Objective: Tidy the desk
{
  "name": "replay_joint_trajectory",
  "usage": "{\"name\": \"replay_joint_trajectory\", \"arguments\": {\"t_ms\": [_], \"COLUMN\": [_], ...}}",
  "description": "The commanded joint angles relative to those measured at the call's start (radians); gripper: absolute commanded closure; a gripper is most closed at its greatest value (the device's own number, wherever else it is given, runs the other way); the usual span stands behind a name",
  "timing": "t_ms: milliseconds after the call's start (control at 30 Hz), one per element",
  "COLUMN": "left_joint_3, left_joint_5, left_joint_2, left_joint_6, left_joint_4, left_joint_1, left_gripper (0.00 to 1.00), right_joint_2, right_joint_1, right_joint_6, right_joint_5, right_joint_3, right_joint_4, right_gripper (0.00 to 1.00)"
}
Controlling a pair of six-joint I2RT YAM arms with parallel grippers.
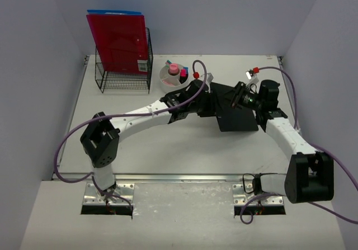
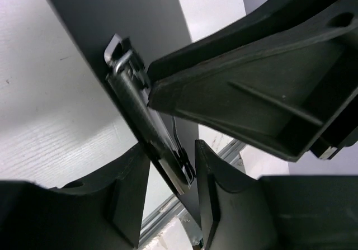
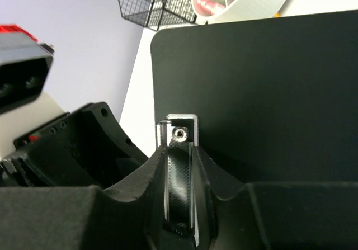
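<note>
A black clipboard (image 1: pixel 239 120) lies mid-desk (image 1: pixel 168 149), lifted at its clip end between the two arms. My right gripper (image 3: pixel 179 149) is shut on the clipboard's (image 3: pixel 268 93) metal clip (image 3: pixel 182 128), fingers pressed flat on both sides. My left gripper (image 2: pixel 172 160) straddles the same clip (image 2: pixel 140 110) from the other side. Its jaws are narrow: one fingertip sits against the clip and the other against the board (image 2: pixel 128 15). From above, both grippers meet over the board's left edge, left (image 1: pixel 211 93), right (image 1: pixel 238 97).
A black wire rack (image 1: pixel 123 74) holding a red folder (image 1: pixel 118 40) stands at the back left. A white round holder (image 1: pixel 173 78) with pink items sits beside it, just behind the left wrist. A silver rail (image 1: pixel 168 177) edges the desk's front. Lavender walls enclose the sides.
</note>
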Motion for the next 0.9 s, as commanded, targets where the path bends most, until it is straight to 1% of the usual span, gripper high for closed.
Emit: {"name": "replay_joint_trajectory", "arguments": {"t_ms": [0, 67, 100, 133, 167, 200, 300, 333, 367, 400, 433, 500, 533, 567, 600, 633, 667, 733, 767, 833, 867], "left_joint_3": [0.014, -0.002, -0.019, -0.038, -0.059, -0.081, -0.198, -0.218, -0.235, -0.251, -0.277, -0.299, -0.303, -0.304, -0.300, -0.294, -0.281, -0.210, -0.171, -0.069, -0.031], "left_joint_5": [-0.018, -0.023, -0.027, -0.030, -0.033, -0.036, -0.037, -0.042, -0.046, -0.047, -0.041, 0.038, 0.072, 0.109, 0.170, 0.211, 0.248, 0.295, 0.298, 0.276, 0.270], "left_joint_2": [-0.001, -0.024, -0.034, -0.049, -0.075, -0.098, -0.188, -0.220, -0.278, -0.297, -0.347, -0.477, -0.507, -0.507, -0.569, -0.617, -0.658, -0.692, -0.701, -0.706, -0.703], "left_joint_6": [-0.010, 0.002, 0.014, 0.029, 0.047, 0.063, 0.141, 0.184, 0.251, 0.312, 0.419, 0.601, 0.745, 0.746, 0.896, 1.013, 1.121, 1.300, 1.397, 1.527, 1.609], "left_joint_4": [0.025, 0.024, 0.023, 0.022, 0.022, 0.022, 0.030, 0.029, 0.024, 0.022, 0.027, 0.007, -0.008, -0.008, -0.058, -0.104, -0.152, -0.282, -0.366, -0.492, -0.591], "left_joint_1": [0.012, 0.017, 0.021, 0.025, 0.028, 0.032, 0.066, 0.072, 0.077, 0.080, 0.082, 0.095, 0.099, 0.102, 0.111, 0.119, 0.125, 0.129, 0.133, 0.155, 0.166], "left_gripper": [0.88, 0.99, 1.00, 1.00, 1.00, 1.00, 1.00, 1.00, 1.00, 1.00, 1.00, 1.00, 1.00, 1.00, 1.00, 1.00, 1.00, 1.00, 1.00, 1.00, 1.00], "right_joint_2": [-0.027, -0.032, -0.035, -0.039, -0.043, -0.047, -0.059, -0.064, -0.074, -0.084, -0.093, -0.116, -0.119, -0.120, -0.120, -0.115, -0.111, -0.109, -0.111, -0.118, -0.123], "right_joint_1": [0.020, 0.020, 0.020, 0.019, 0.017, 0.013, -0.005, -0.016, -0.034, -0.040, -0.076, -0.165, -0.193, -0.193, -0.248, -0.284, -0.314, -0.337, -0.342, -0.344, -0.344], "right_joint_6": [0.004, -0.005, -0.016, -0.028, -0.037, -0.051, -0.093, -0.109, -0.129, -0.141, -0.160, -0.187, -0.192, -0.190, -0.192, -0.199, -0.209, -0.238, -0.257, -0.301, -0.310], "right_joint_5": [-0.001, -0.007, -0.015, -0.027, -0.045, -0.059, -0.118, -0.140, -0.168, -0.195, -0.221, -0.309, -0.336, -0.359, -0.376, -0.412, -0.442, -0.469, -0.484, -0.492, -0.497], "right_joint_3": [-0.029, -0.034, -0.028, -0.018, -0.006, 0.008, 0.104, 0.133, 0.167, 0.194, 0.233, 0.296, 0.318, 0.338, 0.376, 0.391, 0.407, 0.430, 0.433, 0.438, 0.436], "right_joint_4": [0.037, 0.015, -0.006, -0.027, -0.046, -0.065, -0.133, -0.165, -0.181, -0.188, -0.195, -0.215, -0.217, -0.217, -0.217, -0.235, -0.252, -0.286, -0.304, -0.335, -0.340], "right_gripper": [1.00, 1.00, 1.00, 0.98, 0.92, 0.84, 0.51, 0.42, 0.40, 0.39, 0.38, 0.35, 0.34, 0.34, 0.34, 0.33, 0.33, 0.32, 0.32, 0.32, 0.32]}}
